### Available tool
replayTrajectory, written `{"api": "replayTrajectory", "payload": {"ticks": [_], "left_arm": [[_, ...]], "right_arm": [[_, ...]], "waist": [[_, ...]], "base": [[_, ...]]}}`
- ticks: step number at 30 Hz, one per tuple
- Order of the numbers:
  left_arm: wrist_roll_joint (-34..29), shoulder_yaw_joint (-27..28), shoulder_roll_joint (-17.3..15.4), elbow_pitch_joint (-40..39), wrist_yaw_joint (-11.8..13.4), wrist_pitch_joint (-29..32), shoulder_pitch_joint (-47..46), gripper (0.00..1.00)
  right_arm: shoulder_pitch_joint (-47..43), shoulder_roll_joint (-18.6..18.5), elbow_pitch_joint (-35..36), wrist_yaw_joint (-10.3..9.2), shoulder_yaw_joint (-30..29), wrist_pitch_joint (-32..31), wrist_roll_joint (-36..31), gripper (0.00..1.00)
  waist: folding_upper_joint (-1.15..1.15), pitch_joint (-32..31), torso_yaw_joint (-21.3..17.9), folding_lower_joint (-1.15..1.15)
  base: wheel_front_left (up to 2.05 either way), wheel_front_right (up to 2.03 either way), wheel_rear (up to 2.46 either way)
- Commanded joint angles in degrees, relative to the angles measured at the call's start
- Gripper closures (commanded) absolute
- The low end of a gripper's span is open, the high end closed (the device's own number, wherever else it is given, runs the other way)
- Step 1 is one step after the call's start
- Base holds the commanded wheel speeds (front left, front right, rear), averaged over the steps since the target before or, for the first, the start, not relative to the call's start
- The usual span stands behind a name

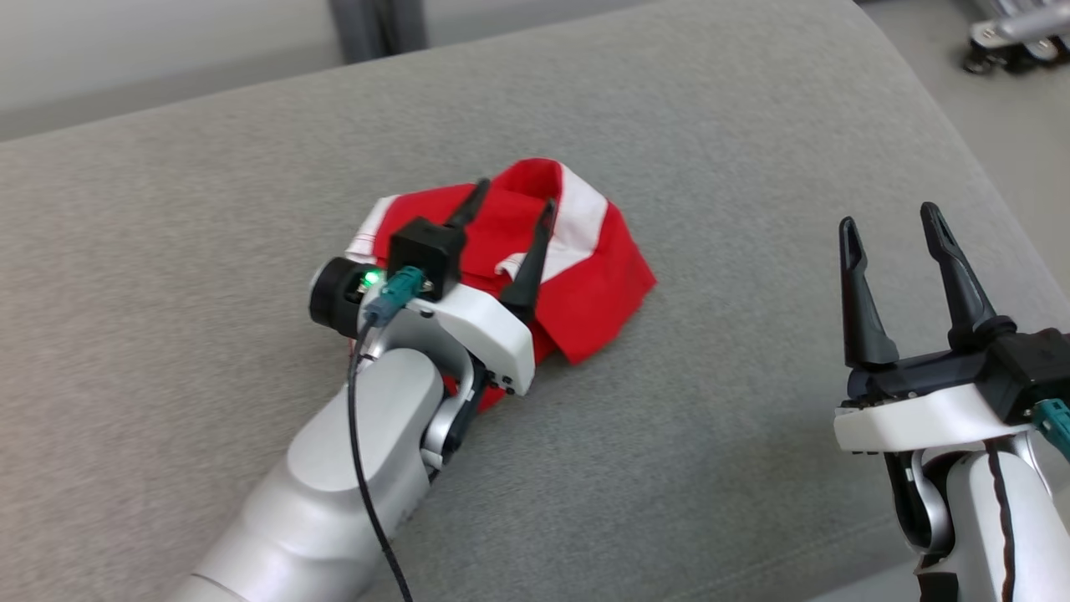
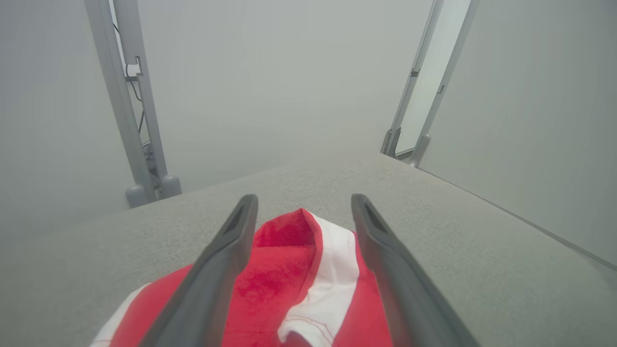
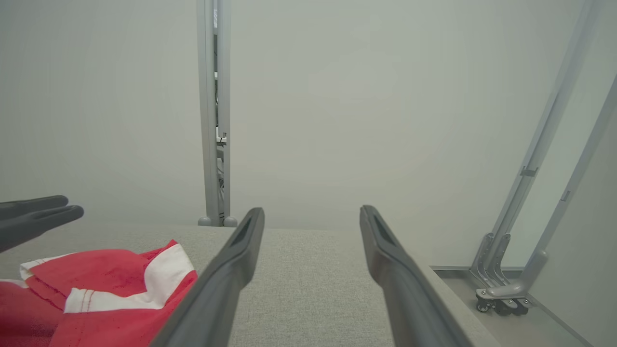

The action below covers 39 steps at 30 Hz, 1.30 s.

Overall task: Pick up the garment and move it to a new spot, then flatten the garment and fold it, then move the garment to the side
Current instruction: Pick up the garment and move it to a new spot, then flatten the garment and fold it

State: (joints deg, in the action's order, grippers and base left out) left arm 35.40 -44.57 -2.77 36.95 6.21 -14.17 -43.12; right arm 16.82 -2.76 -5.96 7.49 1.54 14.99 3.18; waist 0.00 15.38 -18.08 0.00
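Lower left of the head view, nearest me: my left gripper [image 1: 516, 195] reaches up-frame over the garment [image 1: 589, 280], fingers spread wide and pinching nothing. Tips are clear above the cloth, not touching it. Lower right: right gripper [image 1: 889, 217] is also spread and empty, well apart from the garment, over bare grey cushion [image 1: 710, 125].

Mid frame: the garment is a red heap with white bands, bunched and doubled over, lying on the cushion, not flat.

Judgement: the pick-and-move part looks finished and flattening is the step in hand; no proper fold yet. The next move needs both grippers on opposite edges or corners, a low pinch on a single layer, then a pull apart.

Far: grey metal posts [image 2: 130, 120], and a wheeled base [image 1: 1007, 42] at upper right beyond the cushion.

Writing: none readable, no logo on the garment; just a green light [image 1: 369, 278] on my left wrist.
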Motion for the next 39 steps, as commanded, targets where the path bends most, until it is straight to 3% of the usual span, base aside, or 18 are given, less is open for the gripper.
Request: {"api": "replayTrajectory", "payload": {"ticks": [1,6,9,12,16,26,33,39], "left_arm": [[-0.13,0.87,-0.51,-0.49,0.64,-0.47,-0.49,0.0],[-2.06,5.44,-3.45,-4.99,3.25,-1.07,2.3,0.0],[-5.1,10.39,-6.56,-11.62,4.97,-1.07,7.22,0.0],[-9.28,13.9,-9.08,-17.21,5.56,-1.07,12.04,0.0],[-13.39,19.51,-9.62,-23.31,5.78,-0.98,19.78,0.0],[-20.46,30.85,-3.2,-29.88,0.82,-0.99,35.13,0.0],[-22.55,35.9,-0.67,-29.14,-3.63,-0.98,37.34,0.0],[-23.96,37.6,-0.22,-28.32,-5.74,-0.98,37.08,0.0]], "right_arm": [[-0.7,-0.26,0.38,0.01,0.0,0.3,-0.36,0.0],[-1.77,-0.25,1.44,0.01,0.64,0.3,-1.85,0.0],[-2.69,-0.29,2.19,0.01,1.85,0.3,-2.73,0.0],[-3.57,-0.27,2.41,0.01,2.88,0.3,-2.99,0.0],[-4.84,-0.32,2.7,0.01,4.49,0.3,-3.41,0.0],[-6.84,-0.28,2.35,0.01,5.02,0.3,-3.15,0.0],[-6.28,-0.28,1.84,0.01,5.37,0.3,-3.08,0.0],[-5.98,-0.28,1.47,0.01,5.35,0.3,-2.95,0.0]], "waist": [[0.0,-2.33,2.89,0.0],[0.0,-4.85,7.3,0.0],[0.0,-5.88,10.0,0.0],[0.0,-6.36,11.46,0.0],[0.0,-6.88,13.0,0.0],[0.0,-8.17,14.45,0.0],[0.0,-8.44,14.67,0.0],[0.0,-8.76,14.26,0.0]], "base": [[0.0,0.0,0.0],[0.0,0.0,0.0],[0.0,0.0,0.0],[0.0,0.0,0.0],[0.0,0.0,0.0],[0.0,0.0,0.0],[0.0,0.0,0.0],[0.0,0.0,0.0]]}}
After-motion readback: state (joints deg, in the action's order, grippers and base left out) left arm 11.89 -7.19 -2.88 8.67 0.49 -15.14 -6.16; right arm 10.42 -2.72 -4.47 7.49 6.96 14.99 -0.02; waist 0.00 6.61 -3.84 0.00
